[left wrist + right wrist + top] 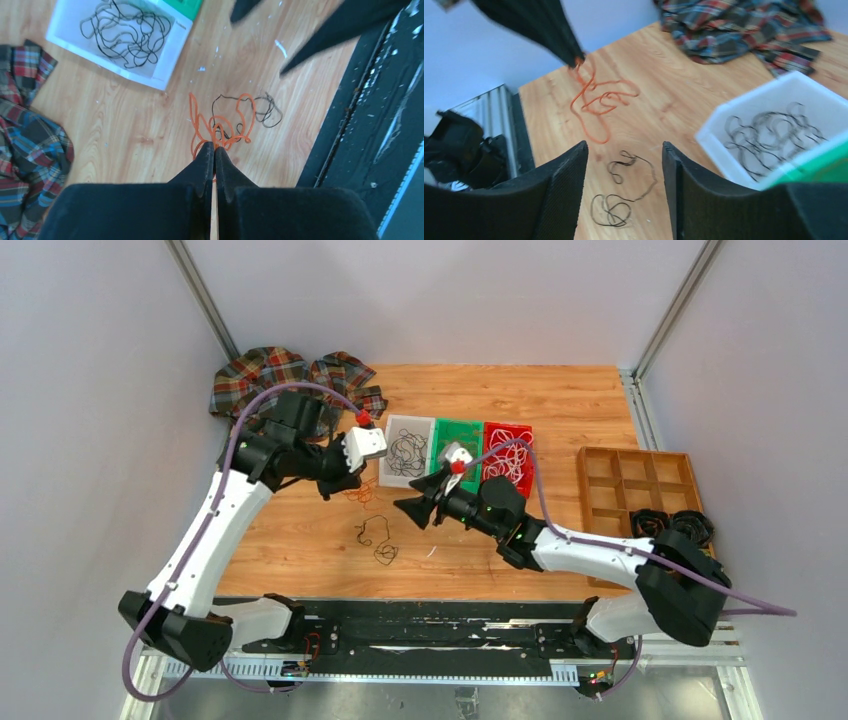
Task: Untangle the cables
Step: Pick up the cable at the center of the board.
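**Spotter:** What does the left side have?

**Operator:** My left gripper has its fingers pressed together on the orange cable, pinching one end. The rest hangs in loops well above the wooden table, just in front of the white bin.

**Spotter:** Is it free of the black one?

**Operator:** I can't quite tell. From the left wrist a black strand seems to cross the orange loops. So I'd lift slowly and straight up, watching whether the black cable rises with it. If it does, I pin it with the other claw.

**Spotter:** And the arms?

**Operator:** My left arm reaches forward with the elbow bent and the wrist tipped down. My right arm stretches low across to the left. The right gripper has its jaws spread, holding nothing, above the black cable.
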Controlling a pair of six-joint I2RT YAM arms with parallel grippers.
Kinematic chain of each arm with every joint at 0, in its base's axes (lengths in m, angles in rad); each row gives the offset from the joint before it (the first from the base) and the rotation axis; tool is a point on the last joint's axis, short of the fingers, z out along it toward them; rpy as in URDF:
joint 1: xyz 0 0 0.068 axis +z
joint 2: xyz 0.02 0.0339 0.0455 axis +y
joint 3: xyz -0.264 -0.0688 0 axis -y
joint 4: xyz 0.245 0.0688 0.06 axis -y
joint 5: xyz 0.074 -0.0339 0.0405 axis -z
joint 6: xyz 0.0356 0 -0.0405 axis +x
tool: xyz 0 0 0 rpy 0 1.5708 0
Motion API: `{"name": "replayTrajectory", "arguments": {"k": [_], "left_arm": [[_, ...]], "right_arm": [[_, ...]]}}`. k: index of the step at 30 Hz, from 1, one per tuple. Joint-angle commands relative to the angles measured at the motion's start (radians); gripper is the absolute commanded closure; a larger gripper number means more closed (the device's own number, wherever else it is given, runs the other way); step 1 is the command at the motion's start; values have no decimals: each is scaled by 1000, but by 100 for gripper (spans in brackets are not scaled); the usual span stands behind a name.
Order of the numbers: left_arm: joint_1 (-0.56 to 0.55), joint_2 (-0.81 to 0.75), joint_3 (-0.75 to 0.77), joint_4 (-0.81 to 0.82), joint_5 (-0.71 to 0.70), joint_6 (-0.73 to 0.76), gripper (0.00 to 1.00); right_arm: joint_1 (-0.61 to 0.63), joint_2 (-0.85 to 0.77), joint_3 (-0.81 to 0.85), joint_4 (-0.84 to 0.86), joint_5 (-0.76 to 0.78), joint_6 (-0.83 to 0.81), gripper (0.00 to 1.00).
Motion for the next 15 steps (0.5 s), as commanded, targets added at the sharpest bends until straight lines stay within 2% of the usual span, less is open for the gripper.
{"name": "replayTrajectory", "arguments": {"k": [1,11,15], "left_arm": [[1,-34,79,-141,68,-61,99],[-45,-68,231,-272,129,-101,99],[-46,-77,272,-299,180,-127,99]], "right_arm": [[104,57,58,156,-36,-66,42],[165,205,188,245,-45,-58,37],[165,238,192,263,-30,-45,46]]}}
